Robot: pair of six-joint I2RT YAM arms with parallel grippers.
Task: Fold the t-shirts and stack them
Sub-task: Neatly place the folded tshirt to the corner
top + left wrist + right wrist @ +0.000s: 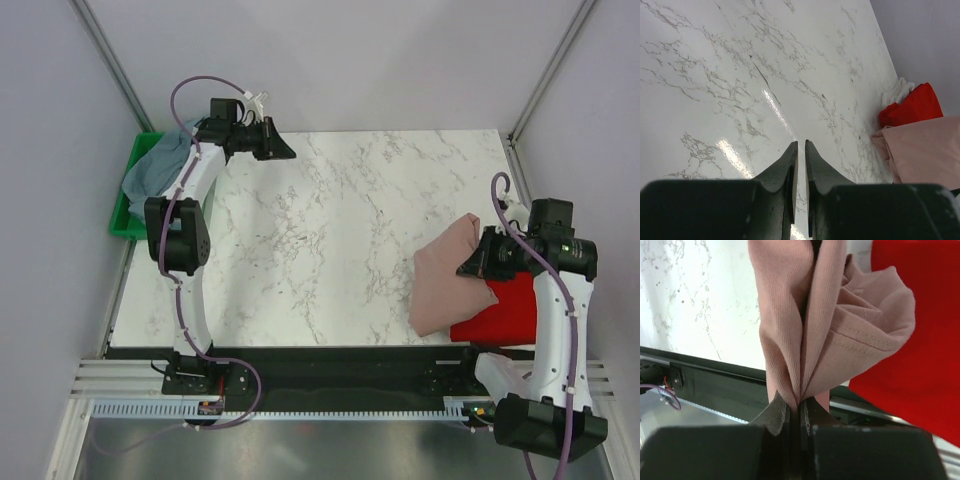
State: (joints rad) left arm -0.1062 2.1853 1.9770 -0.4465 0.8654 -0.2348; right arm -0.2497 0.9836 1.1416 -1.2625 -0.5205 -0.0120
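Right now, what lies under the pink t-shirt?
The red t-shirt shows under the right edge of the pink t-shirt, on the table. How far it runs underneath is covered.

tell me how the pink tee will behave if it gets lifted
Likely floppy: the pink tee creases and bunches where the right gripper pinches it. Probably light, as a small pinch gathers it. Its loose end may drag over the red tee.
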